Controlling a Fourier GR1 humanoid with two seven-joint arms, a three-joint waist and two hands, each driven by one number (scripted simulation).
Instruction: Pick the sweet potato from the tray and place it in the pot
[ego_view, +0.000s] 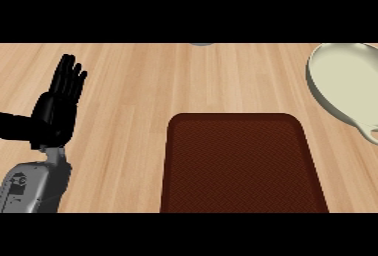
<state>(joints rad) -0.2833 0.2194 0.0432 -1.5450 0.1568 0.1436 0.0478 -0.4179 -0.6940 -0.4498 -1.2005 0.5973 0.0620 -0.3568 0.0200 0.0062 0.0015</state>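
Note:
A dark brown tray (240, 165) lies on the wooden counter in the lower middle of the head view, and nothing shows on it. A cream pot (341, 85) sits at the right edge, partly cut off, and what shows of its inside holds nothing. No sweet potato is visible anywhere. My left hand (57, 107) rests at the left, fingers straight and pointing up, well left of the tray and holding nothing. My right hand is out of view.
Light wooden counter (184, 80) stretches between the hand, the tray and the pot. A small grey object (201, 44) peeks in at the top edge.

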